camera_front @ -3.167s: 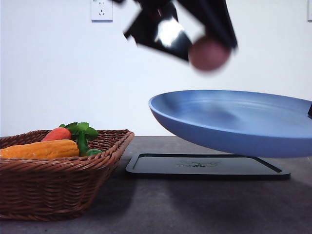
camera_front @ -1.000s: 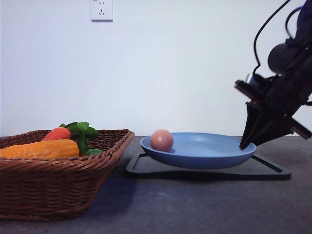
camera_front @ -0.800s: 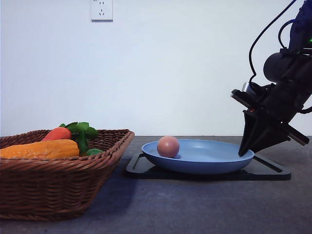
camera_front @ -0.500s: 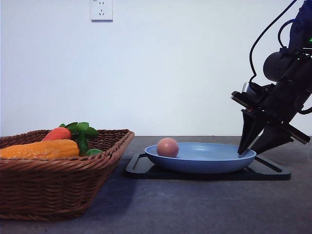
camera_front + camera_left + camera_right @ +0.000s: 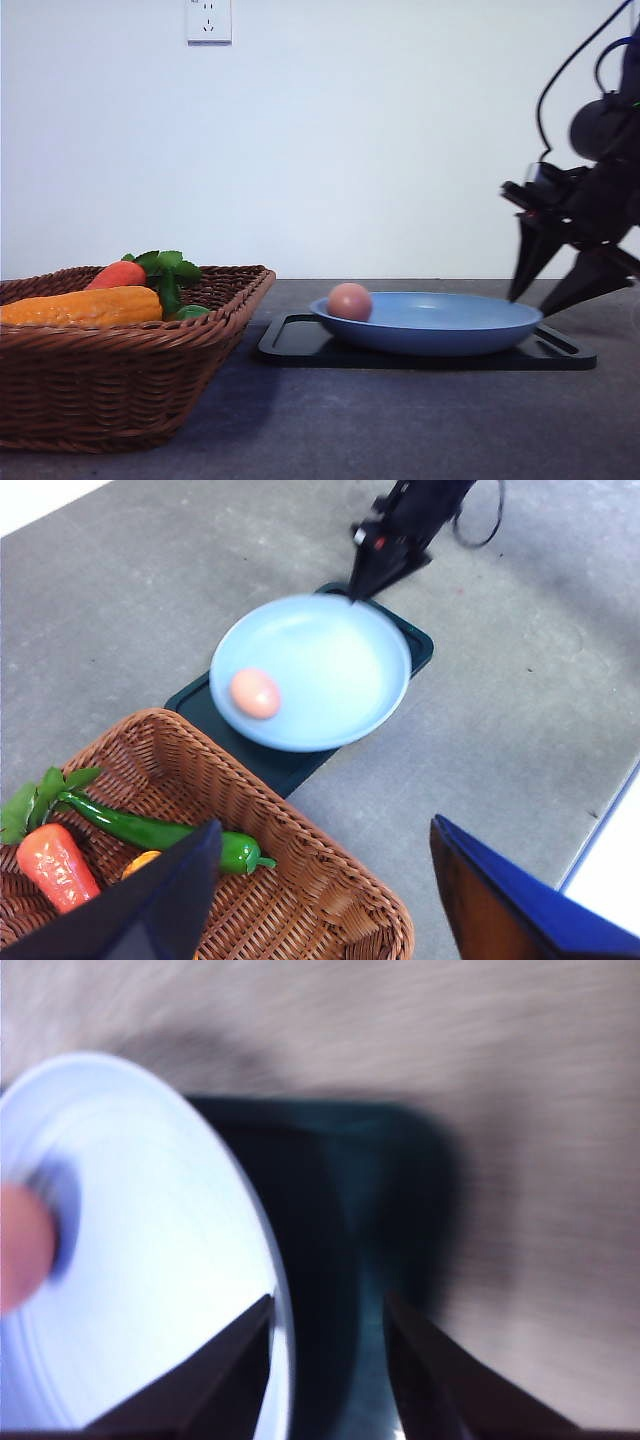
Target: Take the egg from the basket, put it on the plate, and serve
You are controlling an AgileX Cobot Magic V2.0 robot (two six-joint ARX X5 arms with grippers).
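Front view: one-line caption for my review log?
Egg on the blue plate atop the black tray; right claw open beside the rim.

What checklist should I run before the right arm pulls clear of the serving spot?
1. Small pinkish-brown egg in the light-blue round plate: ok.
2. Plate resting level on the flat black tray: ok.
3. Right tool open, fingers spread: ok.
4. Right tool clear of the plate rim: cannot tell; in the right wrist view the rim runs along the blurred left finger.
5. Left tool open, above the brown wicker basket: ok.
6. Carrot and green pepper lying in the basket: ok.
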